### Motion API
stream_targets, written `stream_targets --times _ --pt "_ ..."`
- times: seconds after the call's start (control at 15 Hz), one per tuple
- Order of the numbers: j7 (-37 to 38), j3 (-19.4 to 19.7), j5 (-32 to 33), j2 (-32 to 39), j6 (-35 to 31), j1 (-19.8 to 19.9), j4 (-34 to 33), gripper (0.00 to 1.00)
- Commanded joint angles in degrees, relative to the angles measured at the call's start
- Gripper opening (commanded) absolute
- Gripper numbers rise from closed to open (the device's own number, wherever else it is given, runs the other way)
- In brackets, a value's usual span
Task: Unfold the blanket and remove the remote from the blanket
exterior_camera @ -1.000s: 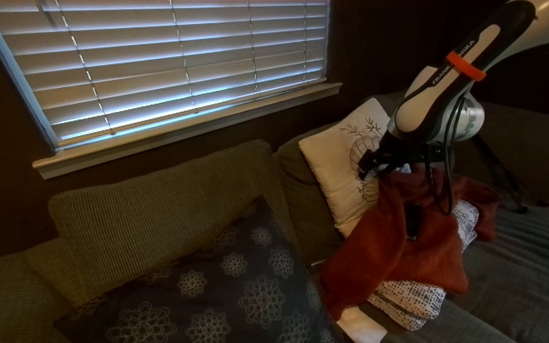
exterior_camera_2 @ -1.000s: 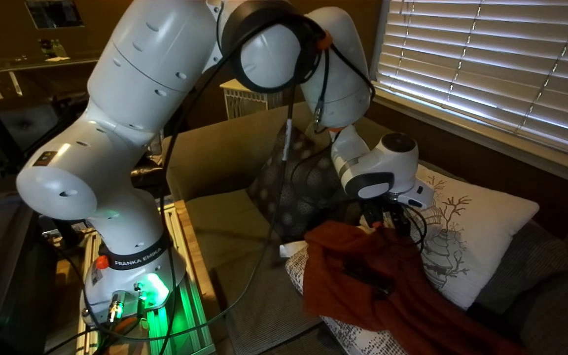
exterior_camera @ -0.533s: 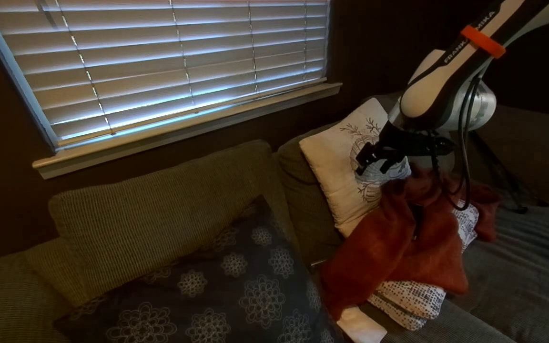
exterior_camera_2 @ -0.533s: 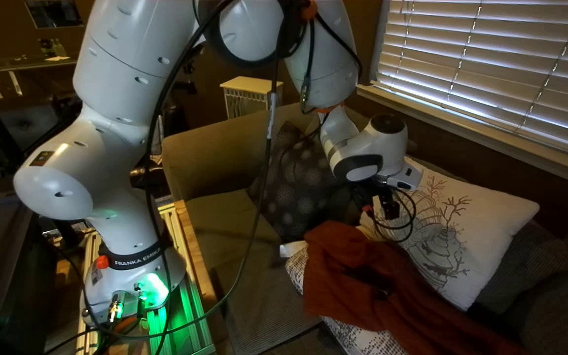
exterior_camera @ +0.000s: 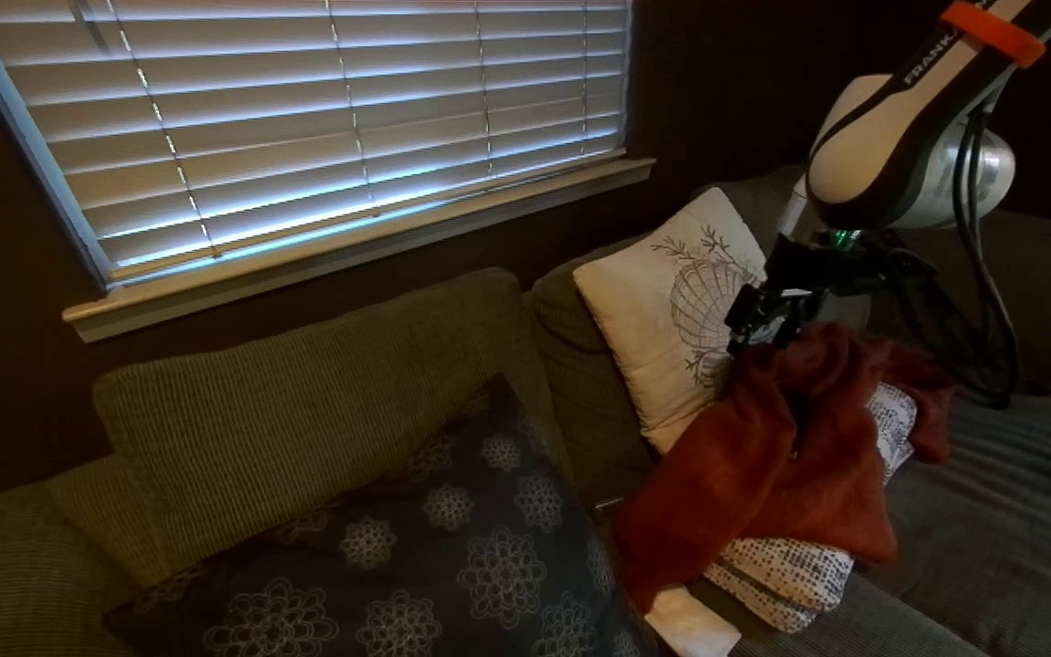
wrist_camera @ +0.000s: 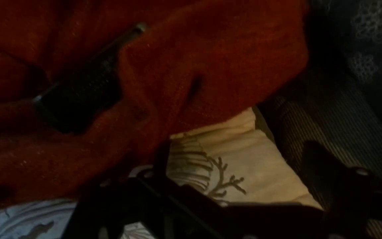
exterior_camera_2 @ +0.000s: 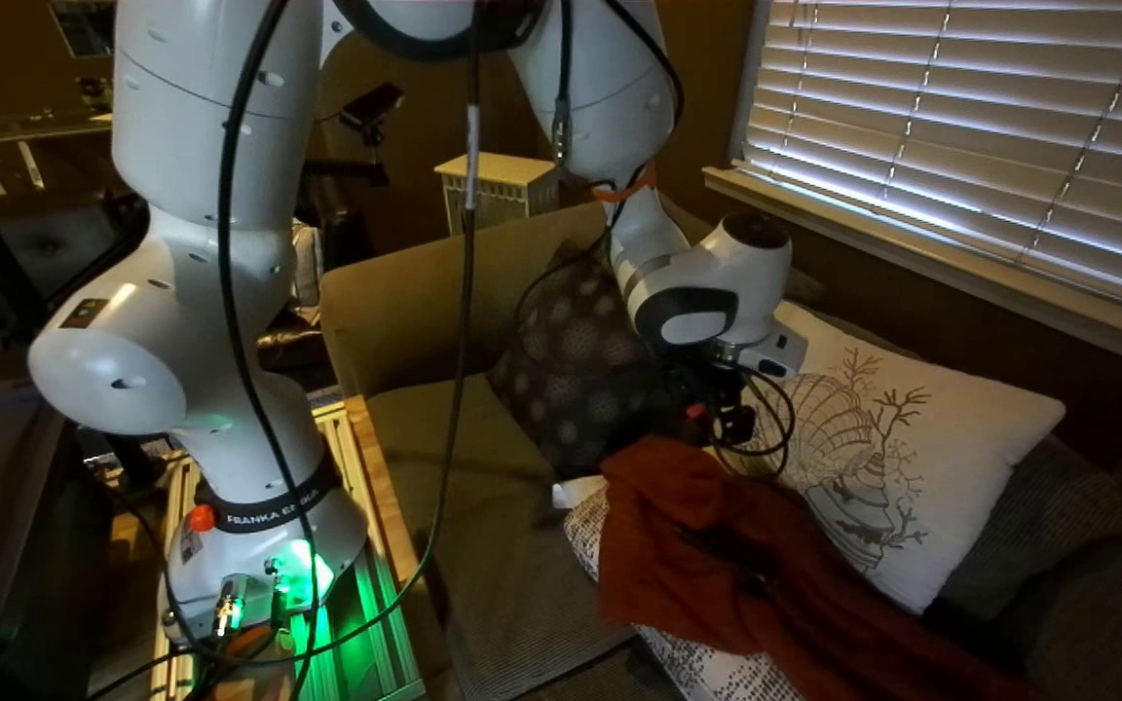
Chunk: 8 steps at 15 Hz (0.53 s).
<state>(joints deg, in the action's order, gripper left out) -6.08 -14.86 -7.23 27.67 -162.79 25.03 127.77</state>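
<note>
Just now, the gripper had shifted right in an exterior view, spread and empty; the blanket hid more of the remote, upper left in the wrist view, so unfolding probably came first.

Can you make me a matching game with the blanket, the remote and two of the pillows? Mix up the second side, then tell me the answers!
Column one
1. remote
2. blanket
3. pale pillow
4. dark pillow

Column two
A. covered in light flower shapes
B. reddish and rumpled
C. lying in a fold of cloth, partly covered
D. decorated with a big shell pattern

Right pairs
1-C
2-B
3-D
4-A
</note>
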Motion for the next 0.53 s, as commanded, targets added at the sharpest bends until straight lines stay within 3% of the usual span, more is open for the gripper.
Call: stream_targets --times 0.0,0.47 --pt "-3.47 5.83 -0.54 -6.15 7.05 -3.68 5.52 1.00" --pt "-0.28 19.21 5.49 -3.81 18.88 -11.00 4.11 1.00"
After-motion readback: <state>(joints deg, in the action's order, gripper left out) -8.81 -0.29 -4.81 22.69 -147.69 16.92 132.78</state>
